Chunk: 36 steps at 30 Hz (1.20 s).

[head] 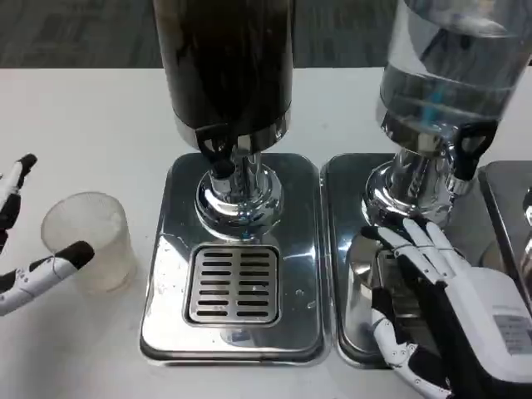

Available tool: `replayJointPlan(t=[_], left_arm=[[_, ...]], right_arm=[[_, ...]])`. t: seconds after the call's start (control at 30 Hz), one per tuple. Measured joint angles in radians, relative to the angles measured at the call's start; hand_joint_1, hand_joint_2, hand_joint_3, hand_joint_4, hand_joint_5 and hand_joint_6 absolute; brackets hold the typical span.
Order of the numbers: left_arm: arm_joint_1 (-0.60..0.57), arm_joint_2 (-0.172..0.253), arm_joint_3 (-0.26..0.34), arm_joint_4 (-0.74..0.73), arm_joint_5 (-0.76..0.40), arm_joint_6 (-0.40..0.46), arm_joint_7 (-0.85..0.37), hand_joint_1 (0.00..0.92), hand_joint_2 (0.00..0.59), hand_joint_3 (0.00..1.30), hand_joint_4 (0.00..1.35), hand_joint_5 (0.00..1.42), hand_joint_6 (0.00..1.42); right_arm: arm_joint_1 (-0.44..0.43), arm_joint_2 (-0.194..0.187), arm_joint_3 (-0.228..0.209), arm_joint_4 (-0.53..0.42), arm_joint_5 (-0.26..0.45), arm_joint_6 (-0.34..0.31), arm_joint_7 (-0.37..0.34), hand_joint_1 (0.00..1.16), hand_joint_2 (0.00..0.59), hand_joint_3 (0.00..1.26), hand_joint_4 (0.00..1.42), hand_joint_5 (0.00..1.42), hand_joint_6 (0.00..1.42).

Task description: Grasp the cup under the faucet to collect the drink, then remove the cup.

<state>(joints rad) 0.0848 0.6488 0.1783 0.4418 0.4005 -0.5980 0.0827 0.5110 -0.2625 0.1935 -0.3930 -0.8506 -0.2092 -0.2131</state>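
Left robot hand beside cup (88,239)

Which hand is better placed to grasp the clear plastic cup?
Probably the left hand: its fingers flank the clear plastic cup. The right hand hovers over the neighbouring clear dispenser's tray.

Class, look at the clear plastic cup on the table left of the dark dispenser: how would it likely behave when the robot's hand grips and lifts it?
The cup looks thin and translucent, so it probably flexes if squeezed hard. It appears empty, so likely light and easy to tip if the left hand nudges it. Its smooth wall may be slippery.
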Motion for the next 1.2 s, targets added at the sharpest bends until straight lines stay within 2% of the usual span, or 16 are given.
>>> replayJointPlan(t=[0.4,0.5,0.73,1.2], left_arm=[[-0.031,0.028,-0.042,0.157,0.028,-0.081,0.06,0.0,0.0,0.0,0.0,0.0,0.0],[-0.033,0.044,-0.042,0.179,0.032,-0.083,0.076,0.0,0.0,0.0,0.0,0.0,0.0],[-0.054,0.048,-0.05,0.248,0.037,-0.087,0.096,0.0,0.0,0.0,0.0,0.0,0.0],[-0.157,0.061,-0.123,0.393,0.04,-0.1,0.11,0.0,0.006,0.0,0.0,0.0,0.01]], right_arm=[[0.0,0.022,0.013,0.0,-0.019,0.009,-0.013,0.45,0.586,0.2,0.07,0.04,0.16],[0.0,0.022,0.015,0.001,-0.02,0.011,-0.014,0.45,0.586,0.2,0.08,0.04,0.17],[-0.004,0.021,0.02,0.001,-0.02,0.011,-0.014,0.45,0.586,0.2,0.08,0.04,0.18],[-0.002,0.021,0.023,0.001,-0.02,0.012,-0.016,0.45,0.586,0.2,0.08,0.05,0.19]])
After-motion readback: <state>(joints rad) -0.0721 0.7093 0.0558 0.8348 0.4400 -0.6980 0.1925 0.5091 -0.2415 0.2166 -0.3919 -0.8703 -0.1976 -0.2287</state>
